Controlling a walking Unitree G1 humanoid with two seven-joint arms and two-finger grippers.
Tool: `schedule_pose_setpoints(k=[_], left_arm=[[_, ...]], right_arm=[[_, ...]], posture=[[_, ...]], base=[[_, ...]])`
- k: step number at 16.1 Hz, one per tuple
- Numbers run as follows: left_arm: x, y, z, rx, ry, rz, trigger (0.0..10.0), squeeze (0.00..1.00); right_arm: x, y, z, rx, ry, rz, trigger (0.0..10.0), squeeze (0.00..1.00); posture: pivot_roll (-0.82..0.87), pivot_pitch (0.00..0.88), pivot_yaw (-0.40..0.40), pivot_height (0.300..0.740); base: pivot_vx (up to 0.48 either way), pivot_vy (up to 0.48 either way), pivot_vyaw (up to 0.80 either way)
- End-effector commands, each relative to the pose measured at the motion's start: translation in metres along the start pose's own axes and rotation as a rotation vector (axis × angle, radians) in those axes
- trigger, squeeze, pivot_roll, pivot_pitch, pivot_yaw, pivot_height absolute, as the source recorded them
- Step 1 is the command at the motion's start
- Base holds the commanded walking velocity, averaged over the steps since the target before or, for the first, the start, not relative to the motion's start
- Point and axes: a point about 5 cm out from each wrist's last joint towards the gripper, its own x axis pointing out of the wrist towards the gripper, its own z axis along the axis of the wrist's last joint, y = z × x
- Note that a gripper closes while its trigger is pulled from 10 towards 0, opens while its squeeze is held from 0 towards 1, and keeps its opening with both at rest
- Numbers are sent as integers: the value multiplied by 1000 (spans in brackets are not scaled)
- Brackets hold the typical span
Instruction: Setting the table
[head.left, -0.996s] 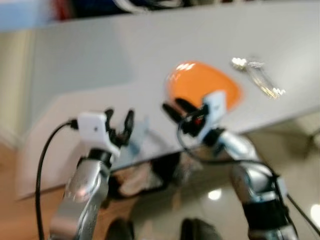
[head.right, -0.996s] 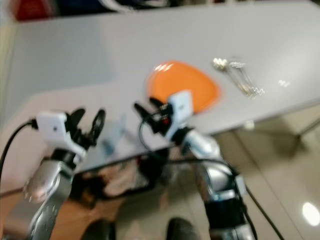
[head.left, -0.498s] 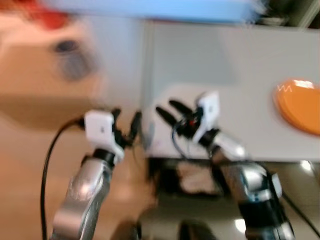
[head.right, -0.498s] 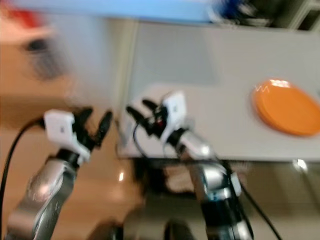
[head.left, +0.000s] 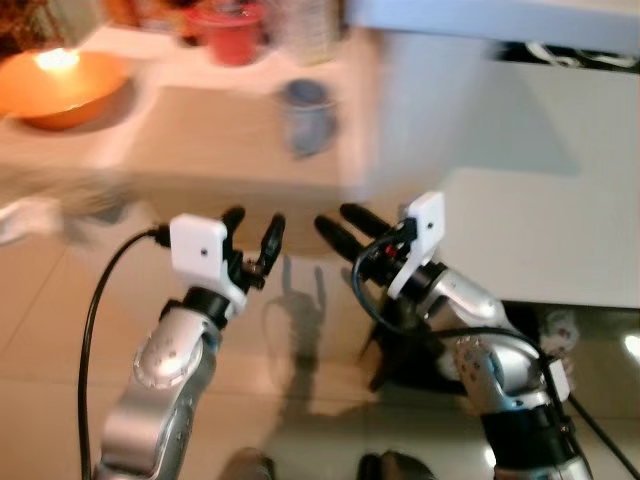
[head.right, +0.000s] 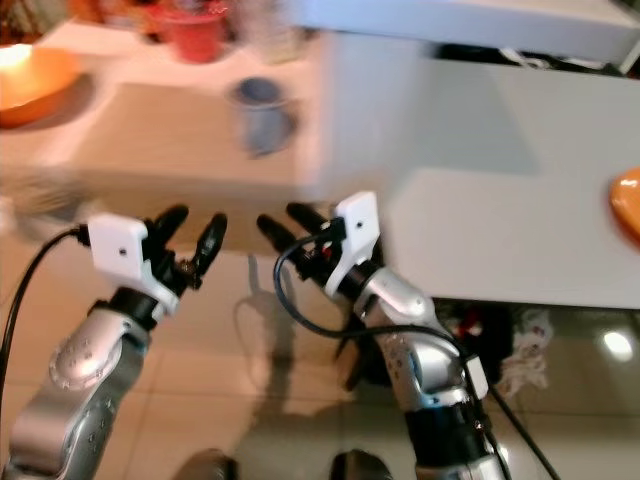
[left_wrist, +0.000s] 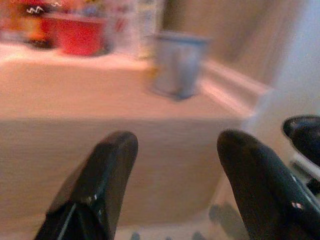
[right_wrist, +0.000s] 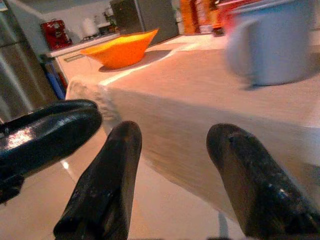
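Facing a beige wooden worktop (head.left: 230, 150) with both arms raised in front of it over the tiled floor (head.left: 60, 330). Left hand (head.left: 252, 240) spread wide, nothing between its fingers; right hand (head.left: 342, 228) likewise wide and empty. The two sit near each other, fingertips apart.

Likely target is the blue-grey mug (head.left: 306, 116), standing upright near the worktop's front edge, beyond both hands and not touched. Left wrist view looks straight at it between the fingers, so the left arm looks best lined up. That's a judgement; the task line doesn't name the item.

Risks:
- Head views are motion-blurred, so the mug's position is soft. Reaching on this frame could clip the rim and tip it.
- The mug sits close to the edge. A glancing finger could push it off onto the floor.
- The hands are close together. If both go for the mug they could foul each other.
- Mug handle orientation isn't clear. The right wrist view hints at it on the side, not certain.

Around:
- Shallow orange bowl (head.left: 60, 85) at the far left of the worktop, well apart from the mug.
- Red pot (head.left: 232, 18) and blurred jars at the back edge, behind the mug.
- Grey-white dining table (head.right: 520, 200) to the right, with an orange plate (head.right: 628, 205) at the right-eye frame edge.
- Dark clutter on the floor under that table, near the right arm.

Nothing stands between the hands and the mug except the worktop's front edge.
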Motion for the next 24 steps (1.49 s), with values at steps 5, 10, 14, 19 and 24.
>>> schedule_pose_setpoints(k=[5, 10, 14, 19, 24], left_arm=[[13, 1, 46, 28, -156, -11, 10000, 0], [19, -1, 54, 15, -181, 3, 10000, 0], [10, 8, 45, -24, -164, 50, 6353, 0], [10, 4, 47, -37, -184, 21, 0, 0], [10, 9, 43, -18, -159, 58, 10000, 0]], right_arm=[[13, 0, 21, -57, -92, -40, 10000, 0], [24, 4, 34, -48, -153, -49, 10000, 0], [29, -2, 41, -39, -168, -99, 10000, 0], [34, -9, 45, -25, -170, -153, 10000, 0], [33, -14, 53, 23, -238, -170, 10000, 1000]], posture=[[-35, 131, -14, 740], [-34, 132, -17, 740], [-31, 140, -16, 740], [-26, 127, -18, 740], [-25, 118, -20, 740]], base=[[0, 469, 0], [0, 468, 0], [0, 115, 0], [0, 0, 0], [66, 0, 0]])
